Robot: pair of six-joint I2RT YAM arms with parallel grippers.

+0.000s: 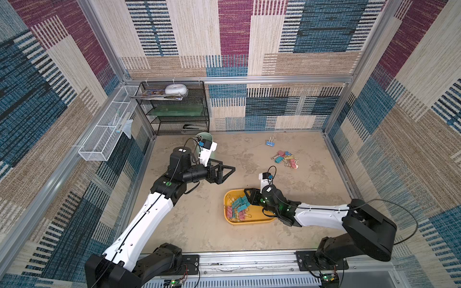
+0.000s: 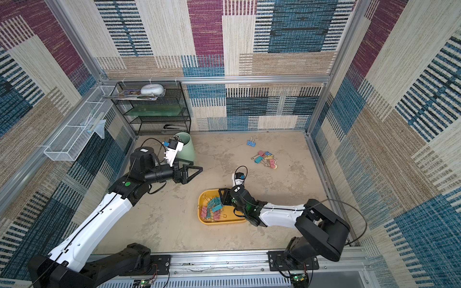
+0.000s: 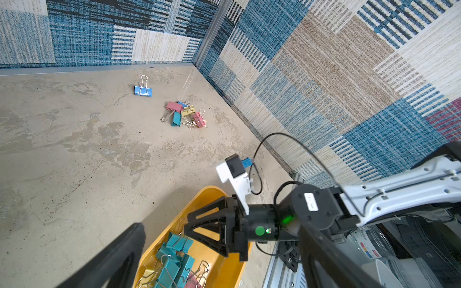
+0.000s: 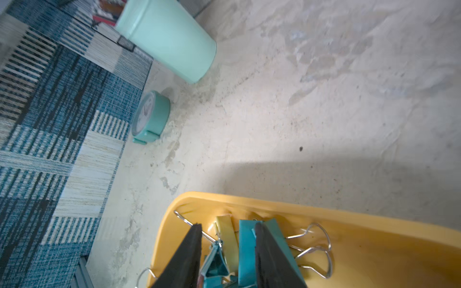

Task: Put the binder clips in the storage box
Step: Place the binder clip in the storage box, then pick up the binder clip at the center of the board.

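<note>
Hovering with right tool (image 4: pixel 227 225) half spread over piled clips (image 1: pixel 239 205) in yellow box (image 1: pixel 245 222), left tool (image 1: pixel 228 167) spread wide, loose clips (image 1: pixel 287 158) farther on the counter (image 1: pixel 212 224).

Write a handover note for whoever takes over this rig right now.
Left end effector: open, empty, hovering above the table.
Right end effector: open, jaws parted over the storage box.
Done: a heap of binder clips lies in the box.
Left: a loose pile and a lone blue clip on the table towards the far right corner.
</note>
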